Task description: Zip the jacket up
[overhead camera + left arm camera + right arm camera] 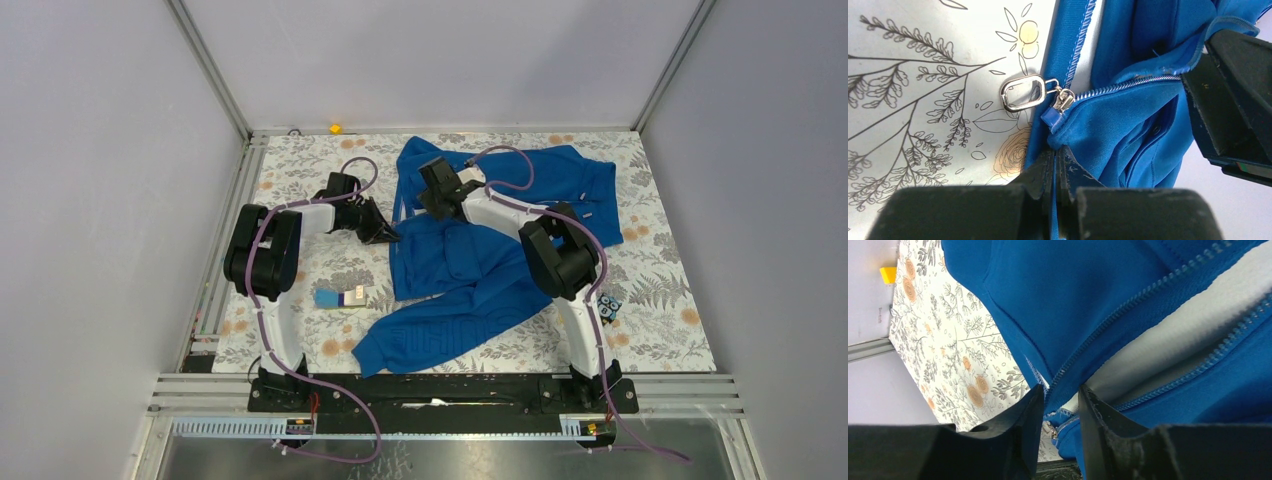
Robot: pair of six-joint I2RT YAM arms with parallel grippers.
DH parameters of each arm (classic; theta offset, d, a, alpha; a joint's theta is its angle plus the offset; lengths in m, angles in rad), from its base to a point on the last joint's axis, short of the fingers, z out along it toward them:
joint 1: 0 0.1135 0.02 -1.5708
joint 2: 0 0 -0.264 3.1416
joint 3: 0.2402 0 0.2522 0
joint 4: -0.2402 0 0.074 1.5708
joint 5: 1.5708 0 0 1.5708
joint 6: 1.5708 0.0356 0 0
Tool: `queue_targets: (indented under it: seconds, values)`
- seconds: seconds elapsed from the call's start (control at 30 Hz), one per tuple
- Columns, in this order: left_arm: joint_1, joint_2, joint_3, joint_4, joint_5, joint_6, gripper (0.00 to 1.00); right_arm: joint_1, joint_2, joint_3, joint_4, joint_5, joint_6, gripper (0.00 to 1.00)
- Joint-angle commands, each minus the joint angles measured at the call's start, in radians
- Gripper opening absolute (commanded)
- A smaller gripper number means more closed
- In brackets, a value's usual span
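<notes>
The blue jacket lies crumpled on the flowered table cover, its front open along most of its length. My left gripper is at the jacket's left edge, shut on the blue hem just below the silver zipper slider and its ring pull. My right gripper hovers over the jacket close by. Its fingers are parted and straddle one zipper edge, with the slider visible beyond the gap. The right gripper also shows in the left wrist view.
A small blue-and-white block lies on the cover left of the jacket. A small dark object sits by the right arm. A yellow piece rests at the back edge. Grey walls enclose the table.
</notes>
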Motion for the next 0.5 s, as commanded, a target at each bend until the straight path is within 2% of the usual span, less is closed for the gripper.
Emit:
queue_targets:
  seconds: [0.0,0.1,0.17,0.23,0.33,0.37,0.47]
  values:
    - [-0.014,-0.029,0.021,-0.049,-0.049,0.039,0.00,-0.009,0.014,0.056,-0.009,-0.015,0.007,0.36]
    - [-0.014,-0.030,0.023,-0.049,-0.049,0.043,0.00,-0.013,0.016,0.053,-0.002,-0.033,-0.005,0.28]
    - [-0.014,-0.030,0.023,-0.049,-0.050,0.044,0.00,-0.018,0.000,0.023,0.049,-0.049,-0.017,0.11]
    - [-0.014,-0.030,0.024,-0.048,-0.049,0.044,0.00,-0.020,-0.024,-0.027,0.113,-0.057,-0.033,0.00]
    - [-0.014,-0.034,0.024,-0.047,-0.053,0.044,0.00,-0.021,-0.057,-0.057,0.153,-0.042,-0.069,0.00]
    - [-0.014,-0.037,0.022,-0.047,-0.054,0.045,0.00,-0.022,-0.066,-0.063,0.154,-0.040,-0.075,0.06]
    - [-0.014,-0.040,0.023,-0.047,-0.059,0.048,0.00,-0.022,-0.092,-0.085,0.152,-0.034,-0.078,0.47]
